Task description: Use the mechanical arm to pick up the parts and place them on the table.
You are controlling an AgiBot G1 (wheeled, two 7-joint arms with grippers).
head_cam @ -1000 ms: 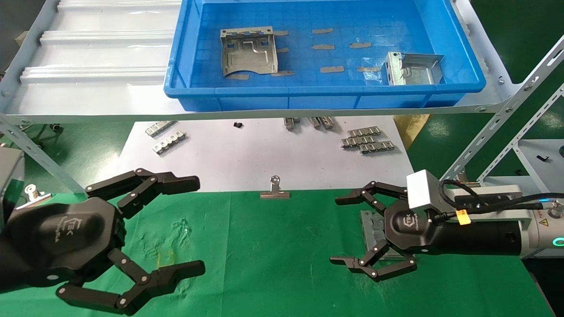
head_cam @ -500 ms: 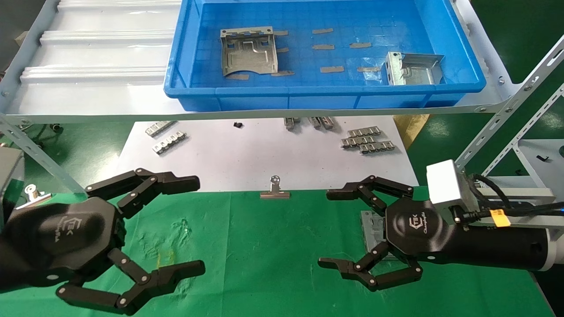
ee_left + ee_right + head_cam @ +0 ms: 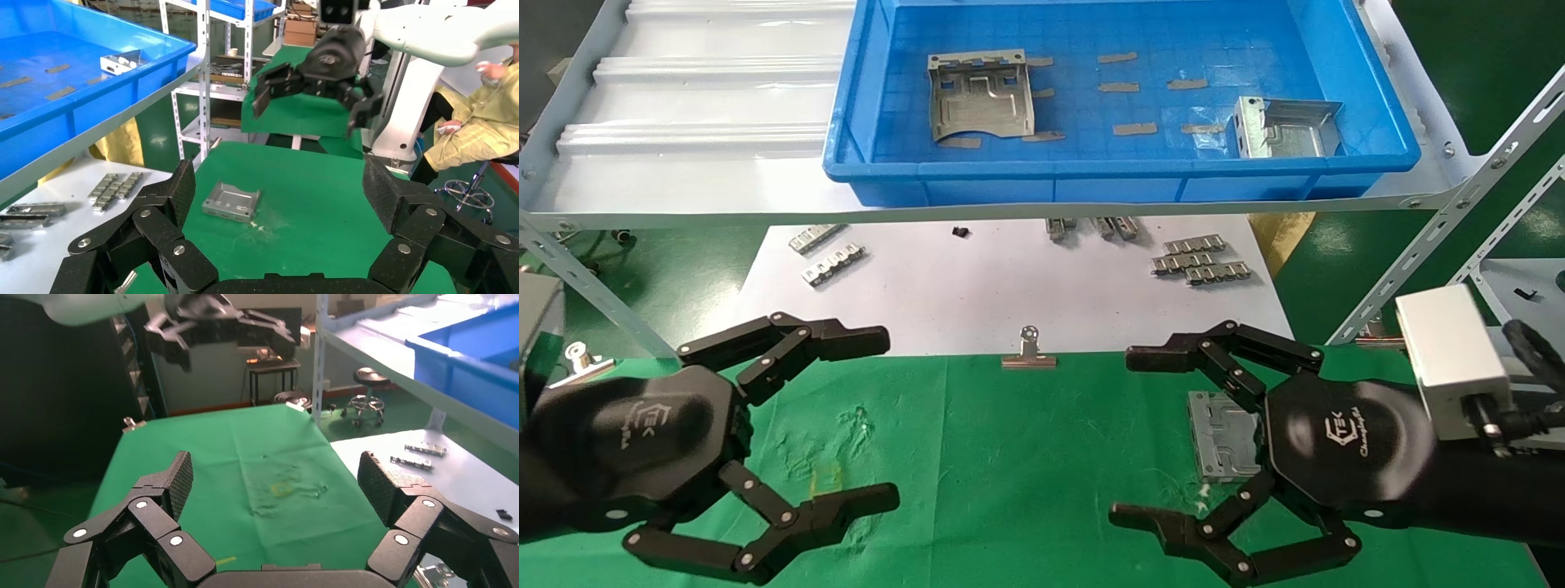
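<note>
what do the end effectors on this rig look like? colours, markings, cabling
Both the left gripper and right gripper are matte black multi-link fingered hands with silver pivot pins and textured pads, and a white TEK logo on each palm housing. The right wrist carries a silver box with black cables.

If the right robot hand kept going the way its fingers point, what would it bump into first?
Probably the left hand. The right hand, open above the green table, points across toward the left hand. That hand looks like the first thing in line, though depth is unclear.
</note>
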